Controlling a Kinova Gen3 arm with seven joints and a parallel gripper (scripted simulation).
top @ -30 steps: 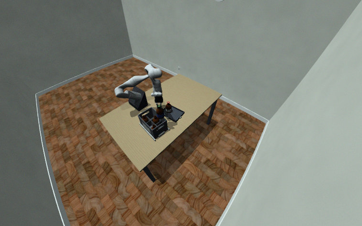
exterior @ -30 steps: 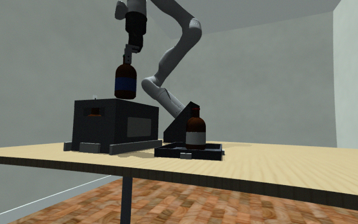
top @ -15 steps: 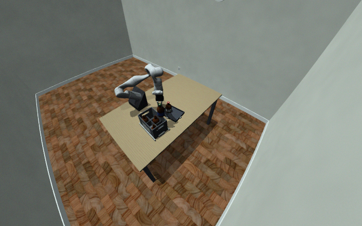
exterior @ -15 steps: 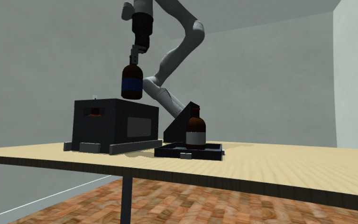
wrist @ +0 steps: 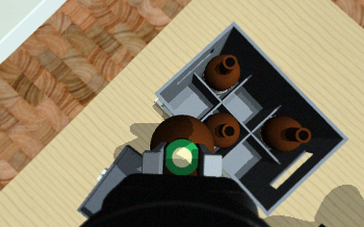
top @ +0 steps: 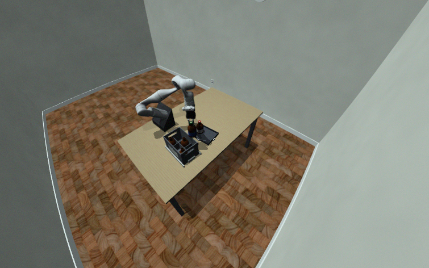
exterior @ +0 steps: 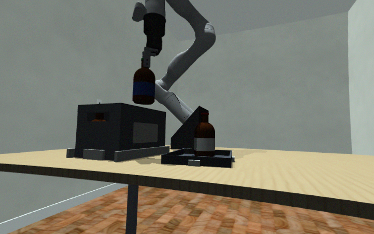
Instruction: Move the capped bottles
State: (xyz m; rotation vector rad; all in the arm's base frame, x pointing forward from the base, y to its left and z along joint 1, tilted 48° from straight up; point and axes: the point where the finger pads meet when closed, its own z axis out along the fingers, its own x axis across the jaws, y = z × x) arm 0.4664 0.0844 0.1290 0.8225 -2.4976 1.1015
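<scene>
The gripper (exterior: 146,61) is clamped on the neck of a brown, rounded bottle (exterior: 143,85) with a green cap and a blue label band, hanging upright in the air above the crate's (exterior: 118,127) edge nearest the tray (exterior: 211,160). The dark, boxy crate holds 3 open brown bottles in its divided cells. 1 red-capped bottle (exterior: 204,136) stands on the shallow black tray.

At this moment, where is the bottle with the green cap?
In the exterior view the green-capped bottle hangs upright from the gripper by its neck, above the crate's right end, left of the tray with the red-capped bottle.
</scene>
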